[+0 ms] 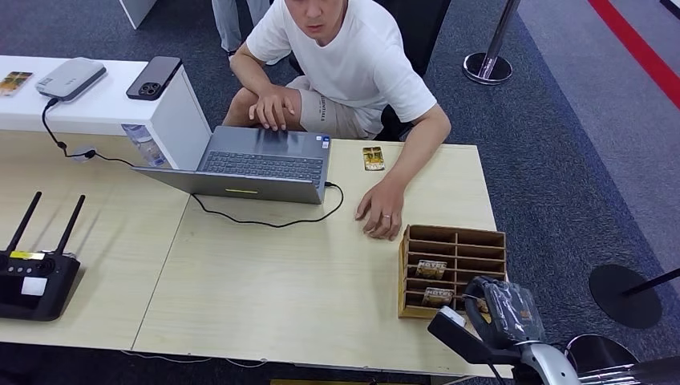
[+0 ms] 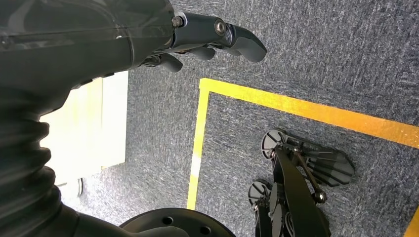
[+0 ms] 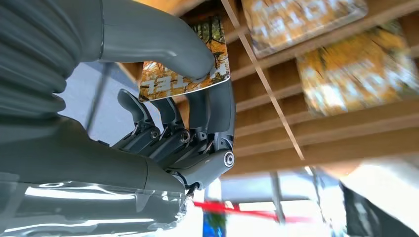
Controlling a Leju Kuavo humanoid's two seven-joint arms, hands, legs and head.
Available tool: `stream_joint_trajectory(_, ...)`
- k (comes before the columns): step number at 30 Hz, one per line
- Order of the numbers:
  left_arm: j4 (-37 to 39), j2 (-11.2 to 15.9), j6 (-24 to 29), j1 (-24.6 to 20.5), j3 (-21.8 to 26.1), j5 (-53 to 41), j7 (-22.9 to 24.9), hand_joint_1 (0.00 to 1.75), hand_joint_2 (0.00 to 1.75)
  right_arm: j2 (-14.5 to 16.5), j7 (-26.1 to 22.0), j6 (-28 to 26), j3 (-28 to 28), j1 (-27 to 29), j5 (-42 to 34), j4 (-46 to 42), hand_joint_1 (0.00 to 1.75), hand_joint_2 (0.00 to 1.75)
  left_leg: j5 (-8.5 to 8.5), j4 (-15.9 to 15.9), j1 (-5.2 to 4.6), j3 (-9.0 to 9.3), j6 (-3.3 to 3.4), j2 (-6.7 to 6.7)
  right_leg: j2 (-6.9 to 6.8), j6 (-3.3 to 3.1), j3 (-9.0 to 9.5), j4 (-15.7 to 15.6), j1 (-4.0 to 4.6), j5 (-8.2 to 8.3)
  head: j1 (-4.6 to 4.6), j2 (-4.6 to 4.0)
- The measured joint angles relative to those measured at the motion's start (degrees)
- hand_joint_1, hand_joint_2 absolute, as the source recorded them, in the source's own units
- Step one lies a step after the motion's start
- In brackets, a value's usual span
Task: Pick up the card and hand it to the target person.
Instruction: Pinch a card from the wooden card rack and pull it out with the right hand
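Wooden rack sits just beside our right hand, which pinches the card; person's hand waits just beyond the rack.

My right hand sits at the near end of the wooden rack, dividers just beyond it. Person's hand rests on the table just beyond the rack; laptop and its cable block far-left. Open tabletop left of the rack.
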Motion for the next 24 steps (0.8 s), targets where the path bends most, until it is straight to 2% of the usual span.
stream_joint_trajectory(8,0.0,0.0,-0.13,-0.01,-0.01,0.09,-0.4,0.0,1.75,0.12,-10.71,-12.44,0.04,-0.34,2.56,-2.94,1.48,1.75,0.0,0.0,0.0,0.0,0.0,0.0,0.0,0.0,0.0,0.0,0.0,0.0,0.01,0.0)
stream_joint_trajectory(13,0.0,0.04,-0.15,-0.1,0.0,0.44,-0.26,0.0,1.75,-0.04,-16.62,-20.82,0.81,-3.17,0.93,-3.36,1.48,1.75,0.0,0.0,0.0,0.02,0.0,0.02,0.03,0.0,0.01,0.0,0.0,0.0,0.0,0.0)
stream_joint_trajectory(24,0.0,0.09,-0.15,-0.12,0.01,0.68,-0.24,0.0,1.75,-0.05,-17.38,-21.79,2.39,-5.34,0.54,-3.36,1.48,1.75,0.01,0.0,0.0,0.0,0.01,0.02,0.01,0.0,0.01,0.0,0.0,0.0,0.0,0.0)
